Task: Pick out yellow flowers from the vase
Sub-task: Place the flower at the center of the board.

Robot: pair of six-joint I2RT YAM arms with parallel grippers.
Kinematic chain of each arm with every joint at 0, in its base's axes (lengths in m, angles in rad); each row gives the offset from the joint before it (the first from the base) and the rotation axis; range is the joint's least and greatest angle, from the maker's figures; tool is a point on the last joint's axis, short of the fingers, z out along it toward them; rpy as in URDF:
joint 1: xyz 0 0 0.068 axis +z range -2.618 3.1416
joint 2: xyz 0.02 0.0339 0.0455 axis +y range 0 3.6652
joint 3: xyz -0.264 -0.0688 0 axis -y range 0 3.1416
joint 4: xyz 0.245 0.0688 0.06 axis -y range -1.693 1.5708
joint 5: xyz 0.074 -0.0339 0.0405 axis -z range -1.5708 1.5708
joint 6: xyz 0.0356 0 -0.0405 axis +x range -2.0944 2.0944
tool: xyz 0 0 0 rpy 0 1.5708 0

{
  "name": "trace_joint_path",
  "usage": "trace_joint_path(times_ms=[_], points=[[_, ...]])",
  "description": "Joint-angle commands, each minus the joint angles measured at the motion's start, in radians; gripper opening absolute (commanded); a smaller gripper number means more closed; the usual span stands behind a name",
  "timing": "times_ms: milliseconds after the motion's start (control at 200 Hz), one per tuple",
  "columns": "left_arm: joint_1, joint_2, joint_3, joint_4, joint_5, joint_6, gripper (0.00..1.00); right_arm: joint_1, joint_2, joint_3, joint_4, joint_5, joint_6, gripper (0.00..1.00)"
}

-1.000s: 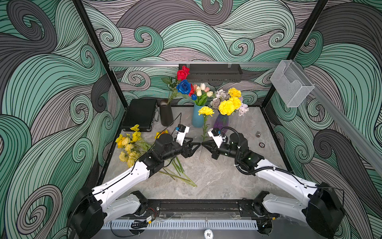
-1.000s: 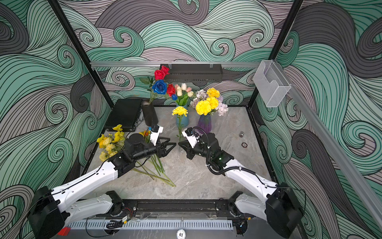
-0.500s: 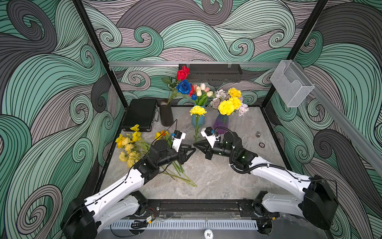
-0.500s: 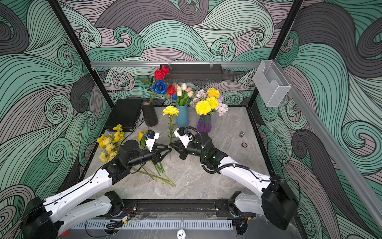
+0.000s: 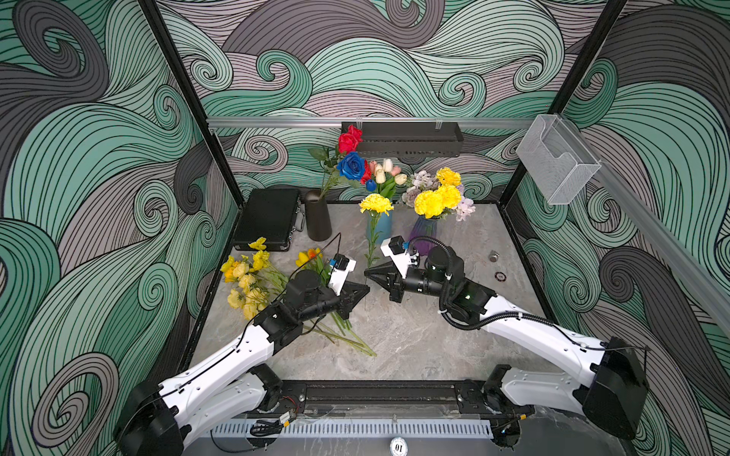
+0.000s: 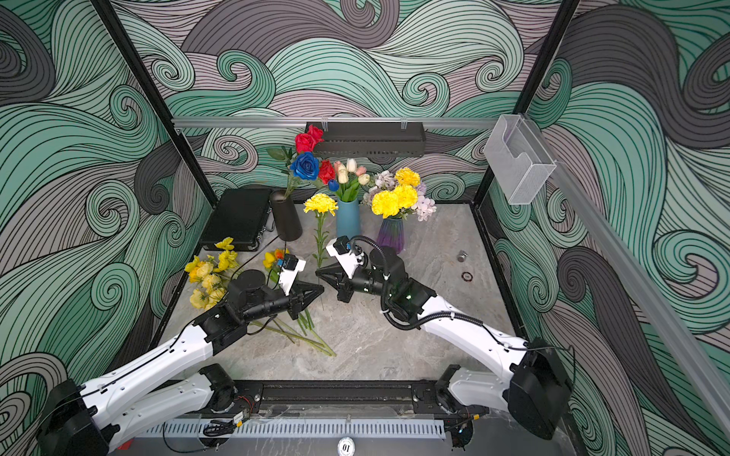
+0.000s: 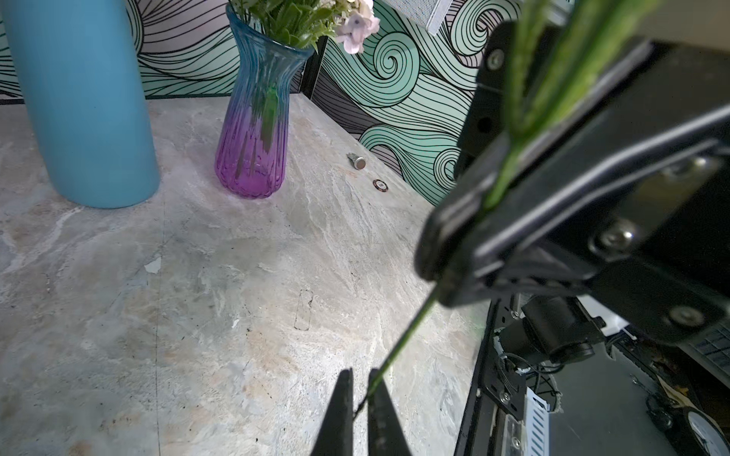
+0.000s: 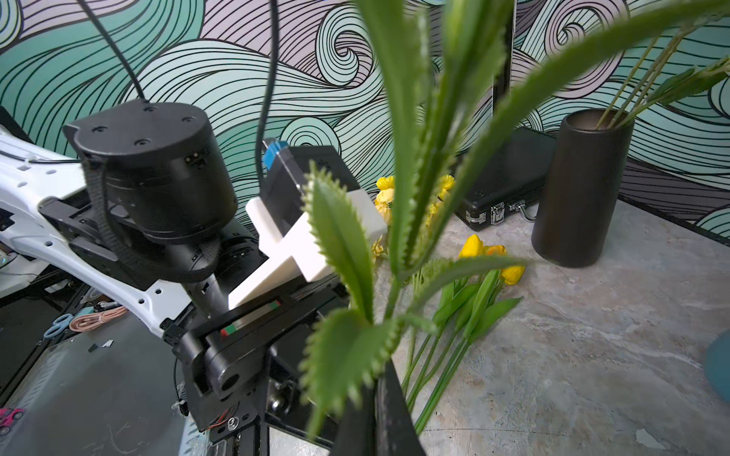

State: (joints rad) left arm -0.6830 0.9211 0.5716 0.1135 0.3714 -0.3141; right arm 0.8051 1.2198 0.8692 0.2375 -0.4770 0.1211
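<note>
Between the two arms, over the middle of the surface (image 5: 414, 335), the carnation (image 5: 376, 204) stands nearly upright and clear of every vase, with its yellow head on top and its stem (image 7: 411, 330) running straight down. The right end effector (image 5: 367, 272) is clamped shut on the stem just under the leaves (image 8: 347, 252) (the right wrist view shows them fanning up out of its jaws). Directly below it, tip almost meeting tip, the left end effector (image 5: 365, 290) is pinched closed on the stem's thin bottom end. The left wrist view shows the stem passing between its fingers (image 7: 343, 410). Both arms therefore hold one flower, one grip above the other along its long axis.

I read this as a handover. The pile (image 5: 247, 280) of picked yellow flowers lies flat on the left arm's side, so the left arm is the nearer carrier. The coming move likely turns on the right end effector letting go first, since a swing with both clamped would bend the stem. Further back, the purple vase (image 5: 424, 237) holds more yellow blooms (image 5: 434, 197), so the task looks unfinished.
</note>
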Motion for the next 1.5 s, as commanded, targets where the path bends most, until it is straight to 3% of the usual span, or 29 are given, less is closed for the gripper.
trace_joint_path(times_ms=[0, 75, 130, 185, 340, 585, 920, 1281, 1366, 1496], points=[[0.002, -0.001, 0.051, -0.021, 0.0, 0.014, 0.07, 0.008, -0.004, 0.008, 0.005, -0.006, 0.014, 0.0], [0.001, 0.0, 0.057, -0.035, -0.005, 0.019, 0.07, 0.008, -0.001, 0.01, 0.003, -0.007, 0.015, 0.0], [0.002, -0.004, 0.063, -0.053, -0.019, 0.027, 0.17, 0.009, 0.0, 0.011, -0.003, -0.01, 0.014, 0.0], [0.001, -0.015, 0.061, -0.061, -0.038, 0.03, 0.2, 0.009, 0.0, 0.012, -0.009, -0.008, 0.012, 0.0], [0.002, -0.037, 0.067, -0.067, -0.072, 0.033, 0.19, 0.011, 0.014, 0.016, -0.027, -0.017, 0.017, 0.0], [0.002, 0.002, 0.097, -0.084, -0.024, 0.036, 0.08, 0.012, 0.035, 0.028, -0.028, -0.028, 0.026, 0.0], [0.003, 0.0, 0.097, -0.083, -0.04, 0.035, 0.19, 0.015, 0.055, 0.027, -0.017, -0.046, 0.045, 0.0], [0.002, 0.018, 0.108, -0.094, -0.029, 0.022, 0.03, 0.017, 0.06, 0.017, -0.012, -0.033, 0.05, 0.0], [0.002, 0.023, 0.108, -0.106, -0.033, 0.003, 0.01, 0.015, 0.053, 0.015, -0.026, -0.017, 0.038, 0.09], [0.001, 0.033, 0.095, -0.132, -0.069, -0.066, 0.0, 0.015, 0.015, 0.004, -0.082, 0.059, -0.02, 0.35]])
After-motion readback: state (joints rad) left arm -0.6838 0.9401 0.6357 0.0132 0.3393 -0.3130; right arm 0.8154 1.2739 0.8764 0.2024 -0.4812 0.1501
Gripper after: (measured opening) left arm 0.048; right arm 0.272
